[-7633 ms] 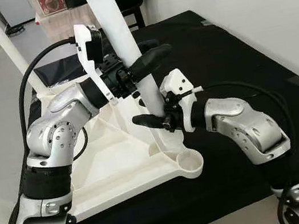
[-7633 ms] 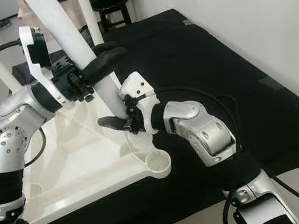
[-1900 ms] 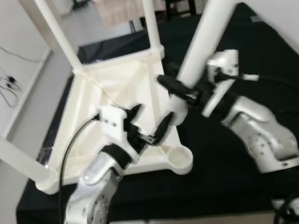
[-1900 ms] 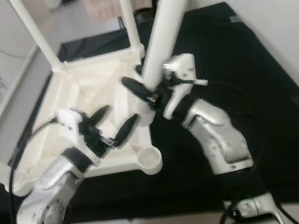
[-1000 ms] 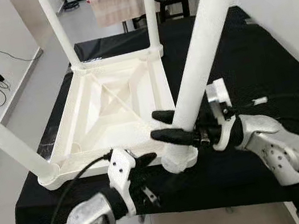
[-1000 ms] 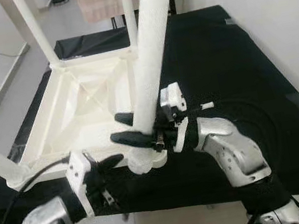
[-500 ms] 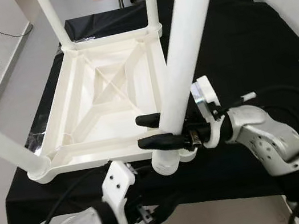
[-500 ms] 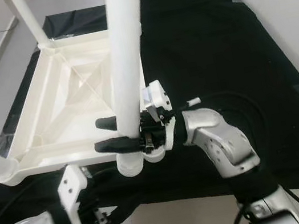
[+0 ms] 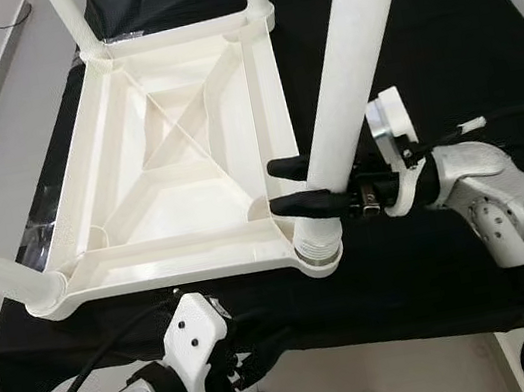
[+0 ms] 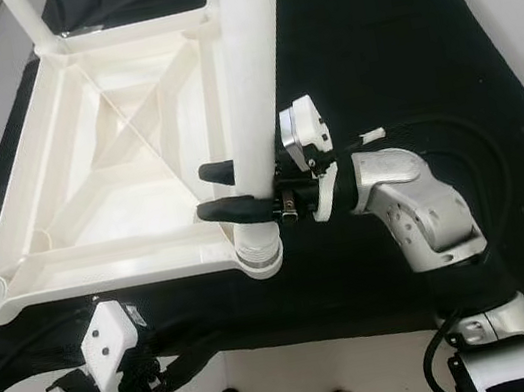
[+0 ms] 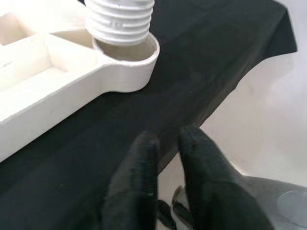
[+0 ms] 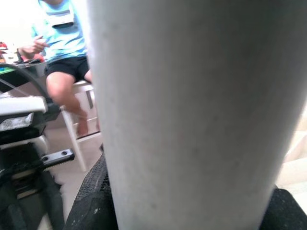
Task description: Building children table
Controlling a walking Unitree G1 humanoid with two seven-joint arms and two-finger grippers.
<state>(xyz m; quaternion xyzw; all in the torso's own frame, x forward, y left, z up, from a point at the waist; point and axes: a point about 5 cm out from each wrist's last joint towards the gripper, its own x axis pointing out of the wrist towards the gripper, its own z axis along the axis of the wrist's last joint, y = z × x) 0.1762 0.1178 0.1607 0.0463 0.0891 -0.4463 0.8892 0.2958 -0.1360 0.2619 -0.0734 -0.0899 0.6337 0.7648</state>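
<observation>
Compared with half a second ago, the lower end of the white table leg [image 9: 346, 69] is now held just over the corner socket [image 9: 319, 253] of the upturned table top [image 9: 165, 162]; before, that end was held just off the corner, nearer the robot. The view is also aimed more steeply down, so the whole scene has shifted. The right gripper [image 9: 293, 186] is still clamped around the leg just above the socket, one black finger on each side of it. The left gripper [image 11: 165, 163] is held low, beside the near edge of the black cloth [image 9: 455, 253], with its fingers nearly closed on nothing. The leg's ribbed thread [image 11: 121, 19] is seen just above the round socket. Three other legs are already fitted at the other corners. The table top lies upside down on the cloth, its ribs showing.
</observation>
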